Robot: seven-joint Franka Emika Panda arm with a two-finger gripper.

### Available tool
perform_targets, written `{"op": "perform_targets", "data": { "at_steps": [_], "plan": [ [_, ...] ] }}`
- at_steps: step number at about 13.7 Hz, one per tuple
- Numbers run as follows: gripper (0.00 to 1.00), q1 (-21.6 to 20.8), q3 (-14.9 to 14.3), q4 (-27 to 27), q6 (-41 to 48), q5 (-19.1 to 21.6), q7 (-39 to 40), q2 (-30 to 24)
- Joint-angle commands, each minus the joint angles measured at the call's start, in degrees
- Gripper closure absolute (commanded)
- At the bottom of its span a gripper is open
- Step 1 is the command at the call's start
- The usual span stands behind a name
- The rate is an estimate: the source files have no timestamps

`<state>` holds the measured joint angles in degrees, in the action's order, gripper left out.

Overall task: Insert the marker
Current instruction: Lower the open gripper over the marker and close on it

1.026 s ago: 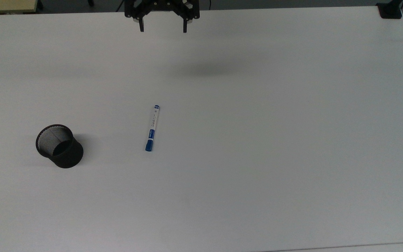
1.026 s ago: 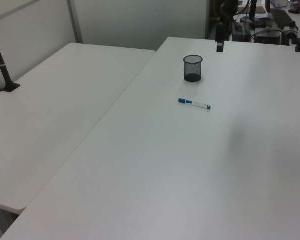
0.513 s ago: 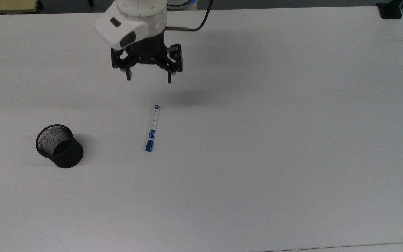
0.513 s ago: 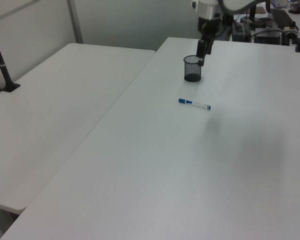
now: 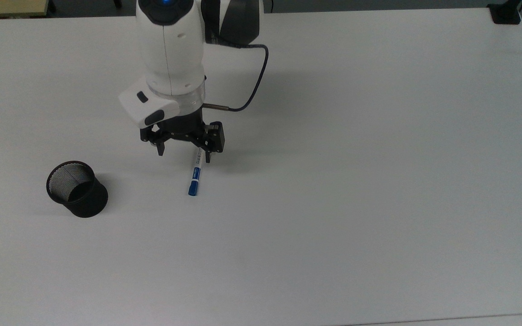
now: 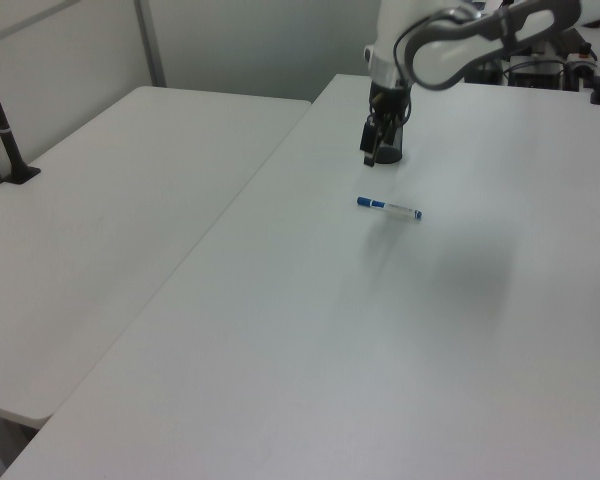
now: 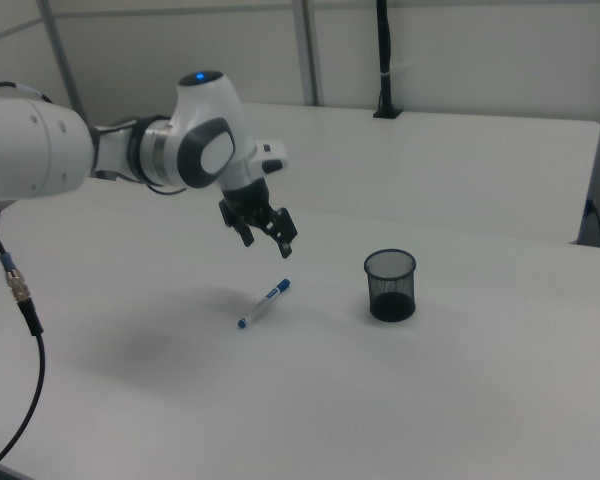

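In the top view, the marker [image 5: 195, 172] lies flat on the table [image 5: 379, 181], its long axis running from 12 to 6 o'clock, blue cap at 6. The cup [image 5: 77, 189] stands well apart at 9 o'clock. Above the marker's far end, the gripper [image 5: 183, 154] hovers with fingers spread.

A white table [image 5: 379, 181] carries two things, well apart, toward the top view's left edge: the marker [image 5: 195, 174] lying flat, and a black mesh cup [image 5: 77, 189] standing upright, apparently empty, nearer that edge.
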<state>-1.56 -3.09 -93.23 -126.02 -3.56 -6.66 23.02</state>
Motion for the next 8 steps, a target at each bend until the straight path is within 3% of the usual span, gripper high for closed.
{"op": "perform_targets", "data": {
  "at_steps": [1, 8],
  "plan": [
    [0.07, -0.2, 0.0, 1.4, -2.4, -0.7, -2.3, 2.7],
    [0.27, -0.2, 0.0, 1.5, -2.9, -1.1, -2.3, 7.5]
  ]
}}
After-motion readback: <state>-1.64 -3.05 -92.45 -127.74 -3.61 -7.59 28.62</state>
